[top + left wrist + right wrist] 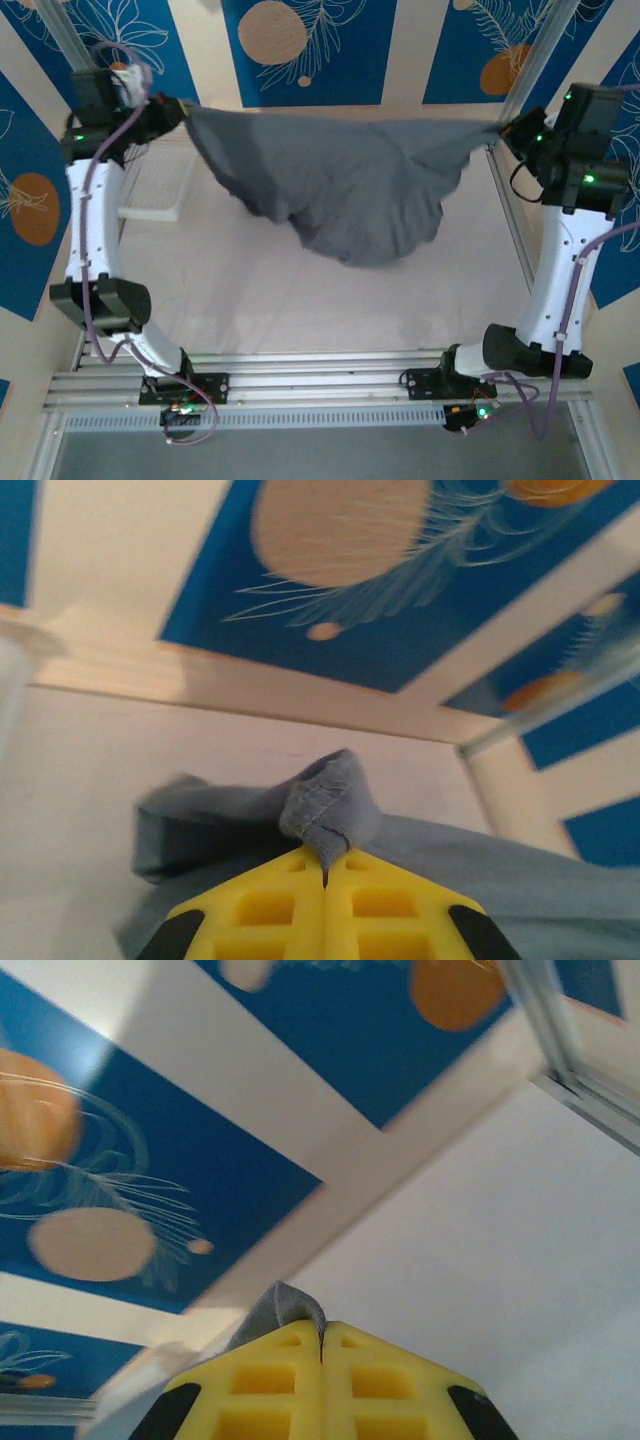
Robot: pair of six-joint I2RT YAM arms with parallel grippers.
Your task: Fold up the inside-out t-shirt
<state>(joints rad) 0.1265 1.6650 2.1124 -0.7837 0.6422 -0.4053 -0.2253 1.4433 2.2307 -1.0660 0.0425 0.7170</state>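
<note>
My left hand [172,108] is clenched on one edge of the inside-out t-shirt [340,190]. On its wrist camera the yellow fingers [270,910] meet, with a stitched fold of the grey cloth [328,792] pinched between them. My right hand [506,128] is clamped the same way, a small nub of fabric [285,1310] poking above its closed tips. From above, the shirt hangs stretched between both hands over the far half of the surface [300,310], sagging in the middle. I can't tell whether its lowest fold touches down. A white basket [160,190] sits by the left arm.
</note>
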